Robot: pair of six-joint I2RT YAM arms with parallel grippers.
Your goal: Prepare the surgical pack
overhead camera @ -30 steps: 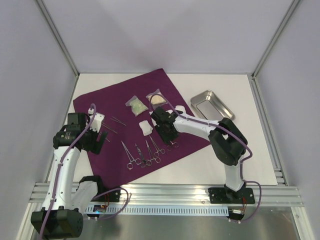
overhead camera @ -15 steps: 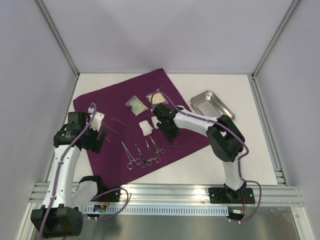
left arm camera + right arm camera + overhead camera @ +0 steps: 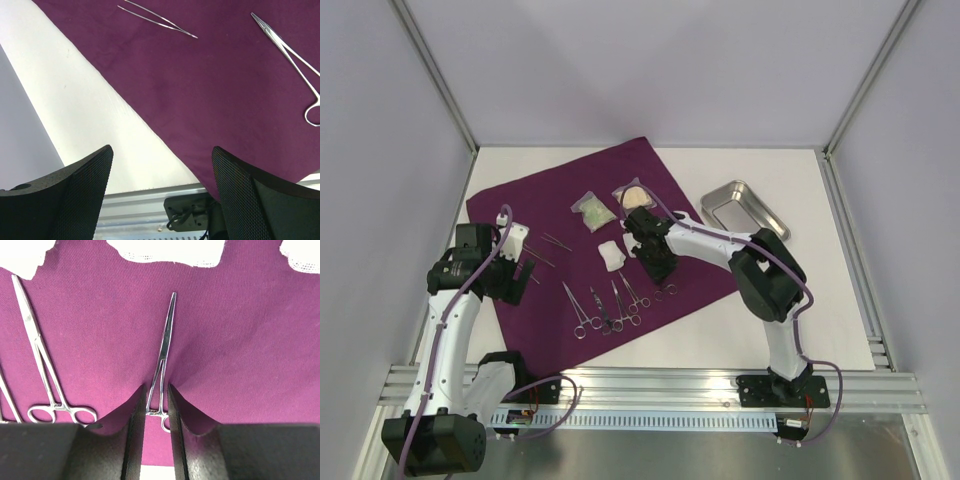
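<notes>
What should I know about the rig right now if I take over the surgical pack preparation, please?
Left gripper: open, empty, above the purple cloth's near-left edge.
Right gripper: jaws narrow either side of a forceps on the cloth; grip unclear.
Also on the cloth: other instruments, gauze pads, two packets.
Steel tray: empty, on the table right of the cloth.
Done: items laid out. Left: probably loading the tray, then wrapping.

I was running the rig in a robotics lab test cell. A white table (image 3: 840, 300) stood boxed in by plain pale walls (image 3: 650, 70) and aluminium frame posts (image 3: 438, 80). The two arms (image 3: 445, 320) sat bolted to a slotted aluminium rail (image 3: 660, 388) along the near edge.
</notes>
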